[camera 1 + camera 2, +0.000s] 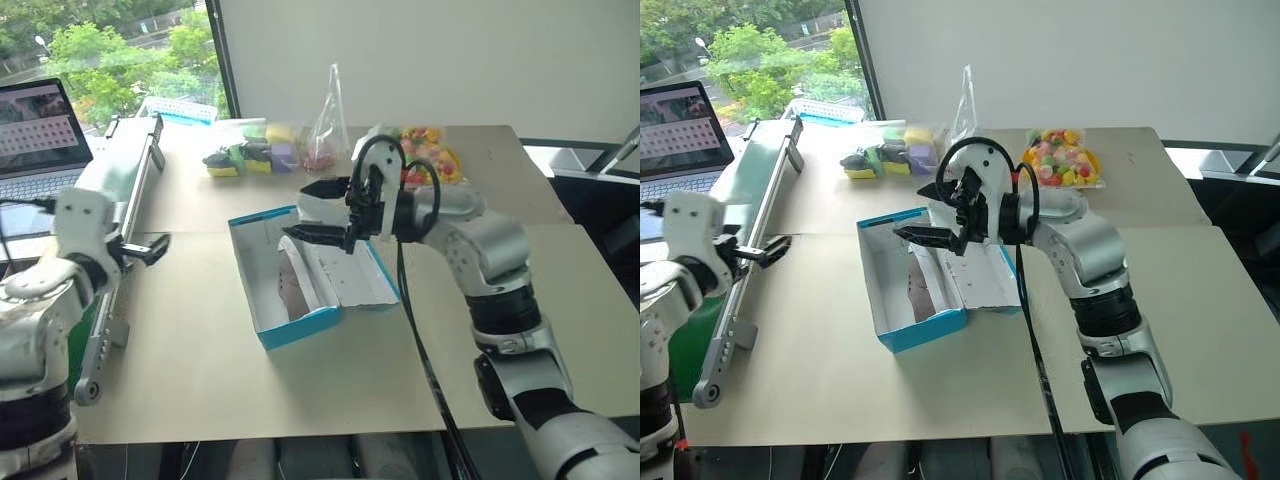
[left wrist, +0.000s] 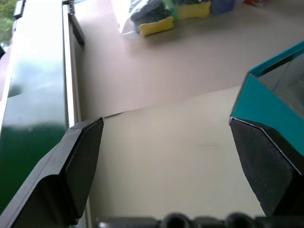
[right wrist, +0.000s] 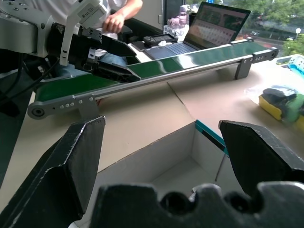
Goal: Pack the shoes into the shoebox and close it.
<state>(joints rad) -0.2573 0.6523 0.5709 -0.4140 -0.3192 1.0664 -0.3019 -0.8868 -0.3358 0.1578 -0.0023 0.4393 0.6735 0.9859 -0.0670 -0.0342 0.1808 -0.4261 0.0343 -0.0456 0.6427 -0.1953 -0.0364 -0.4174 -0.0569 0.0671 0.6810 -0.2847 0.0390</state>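
The bright blue shoebox stands open in the middle of the table. Its white-lined lid is folded out flat to the right. A grey-beige shoe lies inside, partly hidden by the box wall. My right gripper hovers over the box's far end, pointing left, open with nothing between its fingers. My left gripper is off to the left of the box beside the conveyor. It is also open and empty, with the box corner ahead of one fingertip.
A green conveyor belt runs along the table's left side, with a laptop beyond it. Bagged sponges, a clear plastic bag and a bag of coloured sweets sit at the back. A person's hand is near the laptop.
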